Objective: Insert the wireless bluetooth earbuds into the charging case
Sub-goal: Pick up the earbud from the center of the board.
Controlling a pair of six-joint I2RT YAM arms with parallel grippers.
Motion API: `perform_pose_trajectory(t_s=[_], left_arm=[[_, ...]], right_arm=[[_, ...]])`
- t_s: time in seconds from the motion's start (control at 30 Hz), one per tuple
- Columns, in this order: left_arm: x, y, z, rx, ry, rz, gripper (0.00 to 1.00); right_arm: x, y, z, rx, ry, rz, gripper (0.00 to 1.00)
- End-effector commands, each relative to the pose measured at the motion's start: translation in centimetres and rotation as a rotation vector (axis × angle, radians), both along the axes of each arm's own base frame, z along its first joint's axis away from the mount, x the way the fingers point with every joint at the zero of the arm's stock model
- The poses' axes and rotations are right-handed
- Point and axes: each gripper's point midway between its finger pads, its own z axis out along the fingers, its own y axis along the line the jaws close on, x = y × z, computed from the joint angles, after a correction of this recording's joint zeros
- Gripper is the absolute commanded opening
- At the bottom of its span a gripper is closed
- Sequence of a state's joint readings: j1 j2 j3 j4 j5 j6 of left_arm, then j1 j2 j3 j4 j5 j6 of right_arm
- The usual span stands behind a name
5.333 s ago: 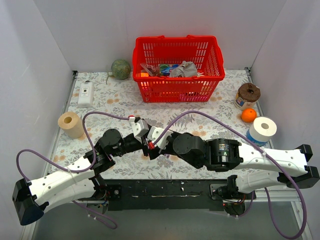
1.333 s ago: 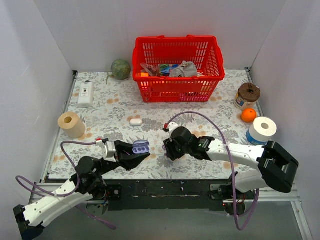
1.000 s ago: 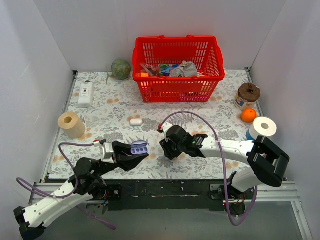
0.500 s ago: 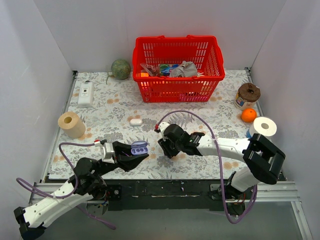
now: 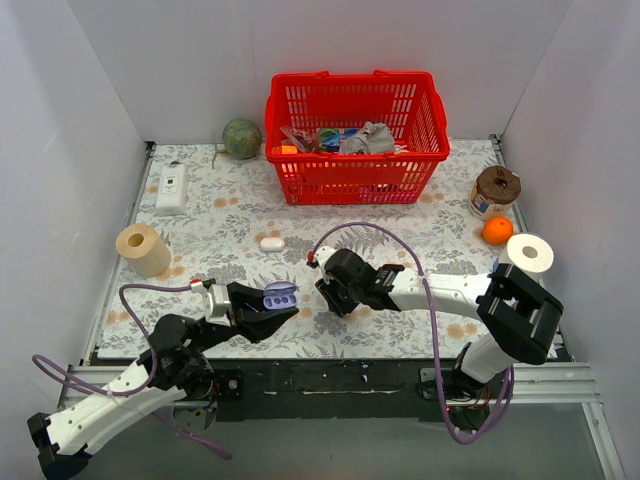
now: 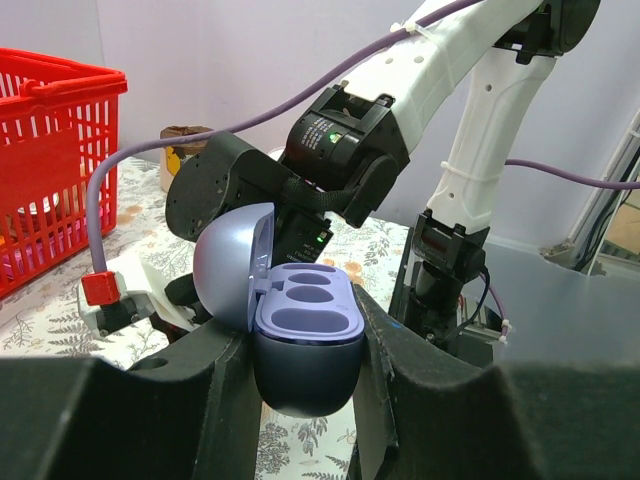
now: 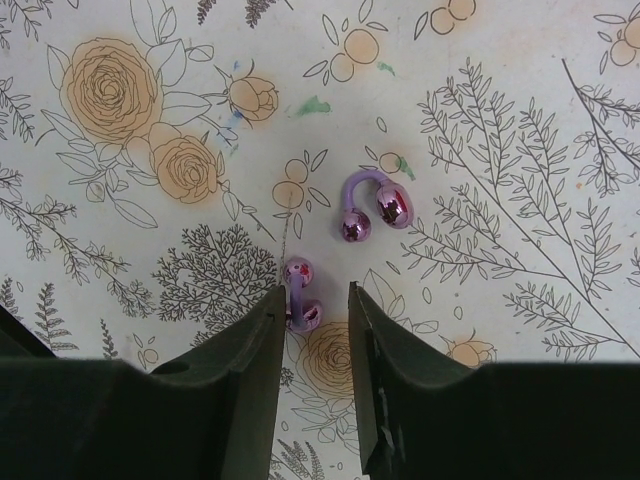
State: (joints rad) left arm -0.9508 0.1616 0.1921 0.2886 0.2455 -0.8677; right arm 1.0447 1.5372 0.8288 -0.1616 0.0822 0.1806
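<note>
Case: clamped aloft in my left gripper, lid open, wells bare, ready for loading.
Earbuds: both on the table; nearer bud sits between my right gripper's parted fingers, ungripped.

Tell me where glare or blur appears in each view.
Right wrist: flowered tablecloth sharp, bright glints on the glossy purple plastic earbuds, right tool's fingers dark. Left wrist: open lavender plastic charging case sharp, left tool's fingers dark. Top external: even light.
</note>
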Motion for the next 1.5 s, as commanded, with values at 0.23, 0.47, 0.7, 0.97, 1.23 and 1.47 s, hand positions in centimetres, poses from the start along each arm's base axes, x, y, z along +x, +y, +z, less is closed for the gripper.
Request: perform_pose_trajectory(t_s=[0.23, 0.47, 0.7, 0.97, 1.23, 1.47], left_arm=[[-0.1, 0.2, 1.5, -0.02, -0.024, -0.001, 0.0], [-0.1, 0.1, 1.5, -0.019, -0.021, 0.0, 0.0], [-0.1, 0.2, 1.7, -0.022, -0.022, -0.002, 0.0], [-0.2, 0.1, 2.2, -0.031, -0.035, -0.003, 0.0], [0.2, -0.4, 3.3, -0.034, -0.078, 0.003, 0.0], [1.8, -0.3, 6.4, -0.072, -0.091, 0.079, 0.0]], right_arm=[[0.4, 0.9, 0.9, 0.022, -0.015, 0.019, 0.29], [0.1, 0.7, 0.4, 0.018, -0.004, 0.027, 0.24], [-0.1, 0.8, 1.2, 0.038, -0.005, 0.03, 0.03], [0.2, 0.1, 4.3, 0.086, -0.051, -0.013, 0.01], [0.5, -1.2, 12.1, 0.222, -0.159, -0.073, 0.01], [0.4, -4.1, 20.1, 0.33, -0.291, -0.111, 0.01]])
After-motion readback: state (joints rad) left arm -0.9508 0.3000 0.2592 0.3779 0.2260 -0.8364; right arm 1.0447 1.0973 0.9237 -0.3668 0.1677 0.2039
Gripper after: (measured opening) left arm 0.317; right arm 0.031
